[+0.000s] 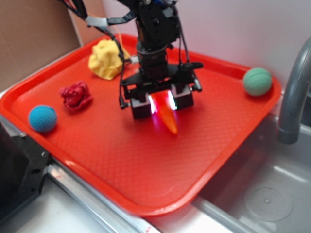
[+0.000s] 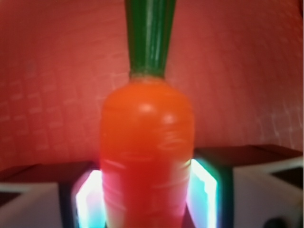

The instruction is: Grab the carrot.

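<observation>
The carrot [image 1: 170,121] is glossy orange and lies near the middle of the red tray [image 1: 116,165], its pointed tip sticking out toward the front from between my fingers. My gripper [image 1: 162,103] comes down from above and is shut on the carrot's thick part. In the wrist view the carrot [image 2: 147,142] fills the centre, with its dark green stem [image 2: 149,38] pointing away. Both glowing pads [image 2: 88,202] press against its sides, and my gripper [image 2: 147,204] holds it there. I cannot tell whether the carrot rests on the tray or hangs just above it.
On the tray are a yellow lumpy toy [image 1: 107,58] behind the arm, a crumpled red toy [image 1: 76,94], a blue ball [image 1: 42,118] at the left and a green ball [image 1: 257,81] at the far right corner. A grey faucet [image 1: 294,92] and steel sink [image 1: 262,194] lie to the right.
</observation>
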Motion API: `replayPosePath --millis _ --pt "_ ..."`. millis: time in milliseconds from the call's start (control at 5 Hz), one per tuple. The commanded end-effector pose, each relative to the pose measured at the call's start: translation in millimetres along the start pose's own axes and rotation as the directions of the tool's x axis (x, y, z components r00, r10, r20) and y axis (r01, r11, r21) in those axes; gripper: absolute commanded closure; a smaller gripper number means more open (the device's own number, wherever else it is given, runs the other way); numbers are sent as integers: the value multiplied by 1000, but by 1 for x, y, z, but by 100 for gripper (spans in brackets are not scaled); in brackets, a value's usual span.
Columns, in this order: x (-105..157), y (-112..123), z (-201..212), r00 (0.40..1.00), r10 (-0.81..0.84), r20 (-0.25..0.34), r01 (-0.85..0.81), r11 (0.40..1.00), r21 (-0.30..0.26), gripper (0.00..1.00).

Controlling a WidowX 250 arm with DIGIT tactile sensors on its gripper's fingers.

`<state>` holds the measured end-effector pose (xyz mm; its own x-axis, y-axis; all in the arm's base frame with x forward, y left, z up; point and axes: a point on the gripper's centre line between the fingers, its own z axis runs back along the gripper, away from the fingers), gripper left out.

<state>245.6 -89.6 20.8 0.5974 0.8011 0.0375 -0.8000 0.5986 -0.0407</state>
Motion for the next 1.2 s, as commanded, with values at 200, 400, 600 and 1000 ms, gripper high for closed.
replayPosePath --millis 200,400,600,1000 --pt "39 22 105 797 -603 -26 602 798 -23 100" --pt "36 40 135 736 -676 16 677 736 -23 100" --pt "34 64 161 698 -715 50 716 695 -58 100" --pt "25 68 162 654 -756 27 755 650 -81 100"
